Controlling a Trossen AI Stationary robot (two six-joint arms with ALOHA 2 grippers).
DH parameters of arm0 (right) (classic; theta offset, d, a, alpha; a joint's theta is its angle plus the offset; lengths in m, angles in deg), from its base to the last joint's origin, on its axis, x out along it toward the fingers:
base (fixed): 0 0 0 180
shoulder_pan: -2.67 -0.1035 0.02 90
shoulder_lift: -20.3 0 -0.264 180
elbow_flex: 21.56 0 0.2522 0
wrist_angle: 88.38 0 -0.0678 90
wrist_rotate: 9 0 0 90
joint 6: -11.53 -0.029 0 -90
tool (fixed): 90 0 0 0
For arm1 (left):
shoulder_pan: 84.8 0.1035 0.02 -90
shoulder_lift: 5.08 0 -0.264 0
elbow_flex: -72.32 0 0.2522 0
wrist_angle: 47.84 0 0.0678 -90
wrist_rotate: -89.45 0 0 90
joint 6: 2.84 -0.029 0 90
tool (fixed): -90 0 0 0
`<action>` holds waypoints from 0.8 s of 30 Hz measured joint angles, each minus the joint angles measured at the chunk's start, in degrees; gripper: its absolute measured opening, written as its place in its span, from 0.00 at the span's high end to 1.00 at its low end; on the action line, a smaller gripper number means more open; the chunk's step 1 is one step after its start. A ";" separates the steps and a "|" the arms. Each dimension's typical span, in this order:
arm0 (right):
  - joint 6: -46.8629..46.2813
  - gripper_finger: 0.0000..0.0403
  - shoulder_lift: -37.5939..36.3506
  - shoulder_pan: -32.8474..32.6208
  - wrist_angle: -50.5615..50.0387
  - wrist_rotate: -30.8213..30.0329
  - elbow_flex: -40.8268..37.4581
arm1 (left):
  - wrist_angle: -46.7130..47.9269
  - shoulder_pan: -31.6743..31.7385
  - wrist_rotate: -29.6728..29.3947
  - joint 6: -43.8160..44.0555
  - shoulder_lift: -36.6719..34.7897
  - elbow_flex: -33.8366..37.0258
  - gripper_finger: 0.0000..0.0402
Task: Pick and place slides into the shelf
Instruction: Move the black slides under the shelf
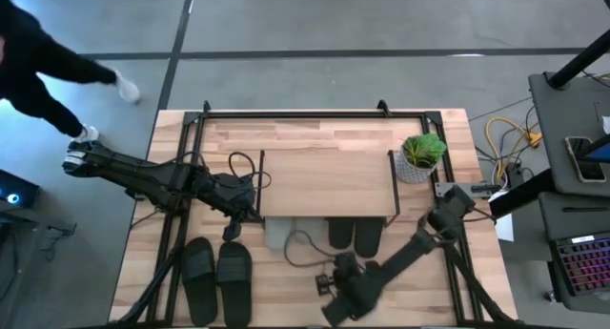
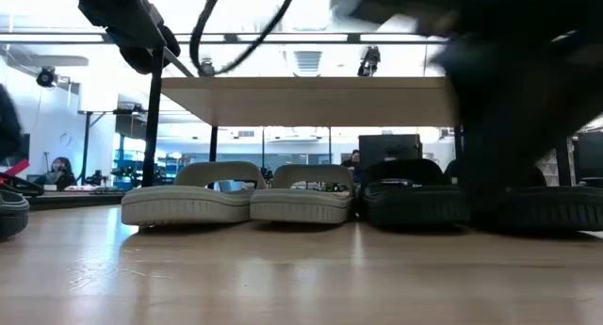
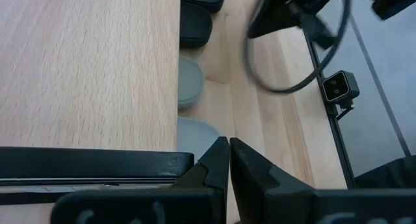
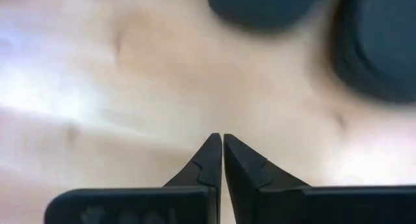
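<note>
Near desk (image 1: 286,291) front edge: black slides pair (image 1: 217,270) left, right gripper (image 1: 329,283) empty, jaws pressed together. Under shelf (image 1: 329,181): grey slides (image 2: 240,193), black slides (image 2: 415,193). Left gripper (image 1: 232,229) at shelf's left edge, jaws closed, empty.

The high view looks straight down on the whole table (image 1: 315,129) from well above. The low view sits at tabletop height, facing level under the shelf (image 2: 311,101) into the room behind. The left wrist view looks down from close above the shelf's edge; the right wrist view faces the tabletop from very near. The high, low and left wrist views all take in the shelf and the grey slides (image 2: 240,195) beneath it.
</note>
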 joint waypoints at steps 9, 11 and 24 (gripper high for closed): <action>-11.94 0.98 -0.01 -7.34 -3.13 7.58 -1.47 | -0.03 -0.02 0.00 -0.02 0.00 0.00 1.00; -11.96 0.98 -0.03 -7.37 -3.97 7.98 -2.68 | -0.03 -0.04 0.00 -0.01 0.00 0.00 1.00; -9.38 0.98 -0.49 -2.24 -9.86 7.42 -7.94 | -0.07 -0.04 0.00 0.07 -0.02 0.00 1.00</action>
